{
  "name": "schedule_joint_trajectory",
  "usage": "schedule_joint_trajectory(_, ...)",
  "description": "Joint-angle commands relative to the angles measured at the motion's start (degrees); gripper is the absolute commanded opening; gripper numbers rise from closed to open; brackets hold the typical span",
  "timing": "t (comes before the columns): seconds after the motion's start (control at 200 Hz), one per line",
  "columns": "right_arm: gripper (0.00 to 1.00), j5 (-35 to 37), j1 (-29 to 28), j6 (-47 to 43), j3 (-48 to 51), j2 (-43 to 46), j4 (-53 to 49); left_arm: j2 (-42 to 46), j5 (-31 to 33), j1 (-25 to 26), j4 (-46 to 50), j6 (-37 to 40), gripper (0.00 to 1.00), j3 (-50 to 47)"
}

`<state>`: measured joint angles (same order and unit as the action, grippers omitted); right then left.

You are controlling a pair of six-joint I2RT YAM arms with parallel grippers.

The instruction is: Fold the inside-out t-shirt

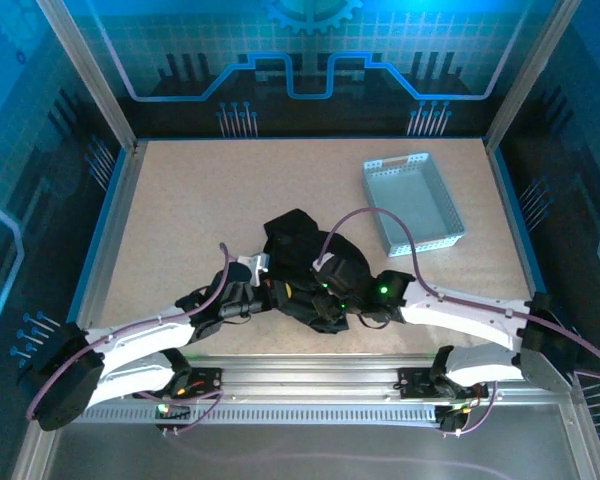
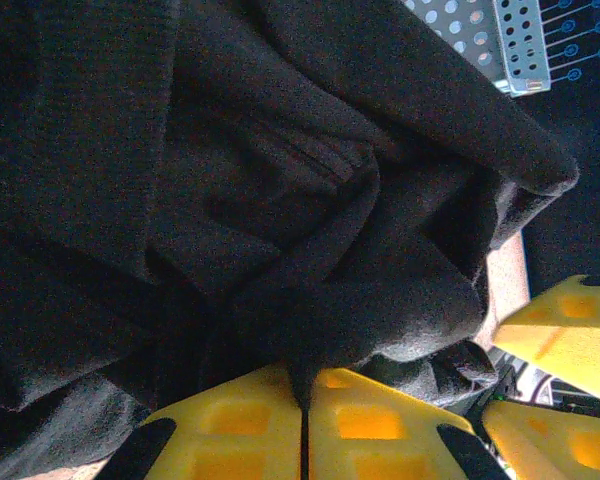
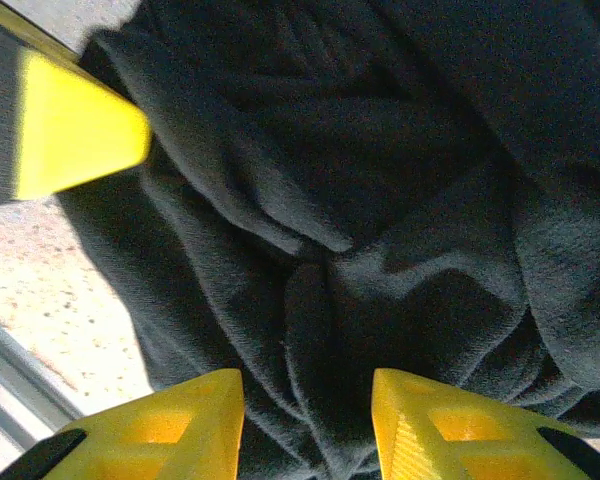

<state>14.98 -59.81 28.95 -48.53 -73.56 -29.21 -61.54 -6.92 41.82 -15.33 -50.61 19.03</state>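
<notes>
Top external view sets the beige speckled table (image 1: 180,220) under the crumpled black fabric inside-out t-shirt (image 1: 305,265), heaped near-centre, with the light grey perforated plastic tray (image 1: 415,200) far right. Wrist views add the grips. The left gripper (image 2: 303,398) has its jaws pressed together on cloth, probably to spread it. The right gripper (image 3: 308,390) straddles a bunch; I cannot tell whether it squeezes.
</notes>
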Motion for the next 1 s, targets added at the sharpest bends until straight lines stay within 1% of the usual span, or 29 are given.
schedule_joint_trajectory(0.0,0.39,0.35,1.05,1.21,-1.50,-1.72,-0.41,1.12,0.33,0.28,0.22,1.63,0.10,1.56)
schedule_joint_trajectory(0.21,0.35,0.05,1.95,1.91,-3.23,-3.80,1.33,0.89,-0.25,0.59,-0.79,1.63,0.10,1.45)
schedule_joint_trajectory(0.34,0.35,-1.62,3.32,2.96,-2.85,-4.05,2.68,0.67,-0.20,0.85,-0.84,1.83,0.10,1.48)
schedule_joint_trajectory(0.4,0.33,-3.48,4.23,3.43,-2.46,-4.31,3.52,0.70,-0.20,0.80,-0.84,1.75,0.10,1.38)
schedule_joint_trajectory(0.475,0.32,-3.42,4.44,3.32,-2.44,-5.05,3.17,0.88,-0.11,0.94,-0.87,1.66,0.10,1.37)
schedule_joint_trajectory(0.585,0.35,-4.50,4.14,2.86,-2.19,-5.28,3.47,0.96,-0.03,0.93,-0.66,1.74,0.10,1.46)
schedule_joint_trajectory(0.645,0.38,-5.54,3.92,2.56,-2.18,-4.92,4.04,0.86,0.03,0.93,-0.66,1.83,0.10,1.54)
schedule_joint_trajectory(0.72,0.38,-4.65,3.83,2.86,-2.18,-5.27,3.09,0.75,0.15,0.94,-0.70,1.75,0.10,1.45)
schedule_joint_trajectory(0.825,0.31,-1.84,3.83,3.31,-2.42,-6.57,1.12,0.72,0.24,0.94,-0.82,1.83,0.10,1.28)
schedule_joint_trajectory(0.915,0.24,-0.98,3.74,3.15,-2.62,-6.96,0.52,0.90,0.17,0.93,-0.81,1.74,0.10,1.28)
schedule_joint_trajectory(0.995,0.15,-0.21,3.56,2.89,-3.12,-6.46,0.00,1.24,0.23,0.93,-0.58,1.80,0.11,1.19)
